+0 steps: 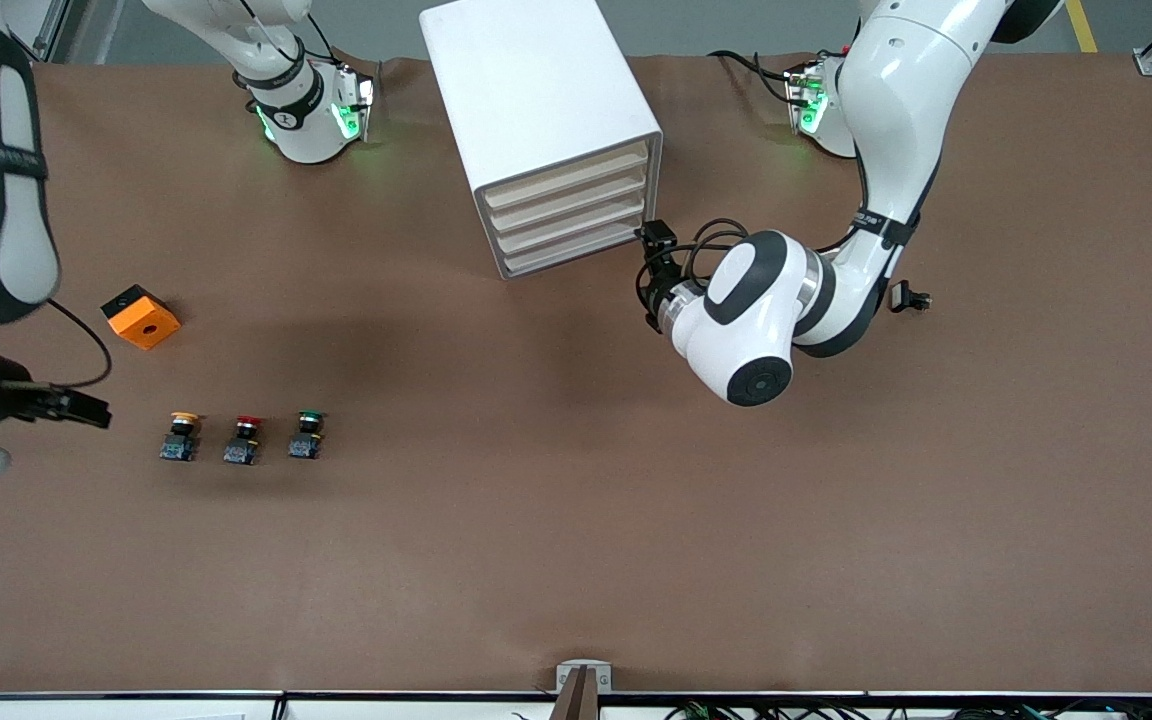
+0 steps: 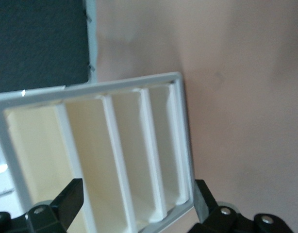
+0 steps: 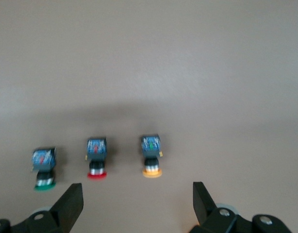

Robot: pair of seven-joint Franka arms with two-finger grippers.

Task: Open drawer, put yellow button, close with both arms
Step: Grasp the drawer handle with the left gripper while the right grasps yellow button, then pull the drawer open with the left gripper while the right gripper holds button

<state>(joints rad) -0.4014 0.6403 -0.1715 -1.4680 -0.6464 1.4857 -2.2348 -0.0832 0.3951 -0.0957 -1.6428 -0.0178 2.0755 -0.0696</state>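
Observation:
The white cabinet [image 1: 546,110] stands toward the robots' edge of the table, and its drawer [image 1: 566,173], the top one of four cream fronts, is pushed in. My left gripper [image 1: 651,265] hovers just in front of the lower fronts at the corner toward the left arm's end. It is open; in the left wrist view the left gripper [image 2: 138,201] spans the cabinet's front [image 2: 180,126] without touching. The yellow button [image 1: 182,436] lies on its side on the table. My right gripper [image 1: 91,408] hangs open beside it, toward the right arm's end. In the right wrist view the yellow button [image 3: 151,156] lies just ahead of the empty right gripper [image 3: 137,204].
A red button [image 1: 243,440] and a green button [image 1: 307,435] lie in a row with the yellow one. An orange block with a hole [image 1: 141,317] lies farther from the front camera than the buttons. A small black part [image 1: 911,298] lies on the table by the left arm.

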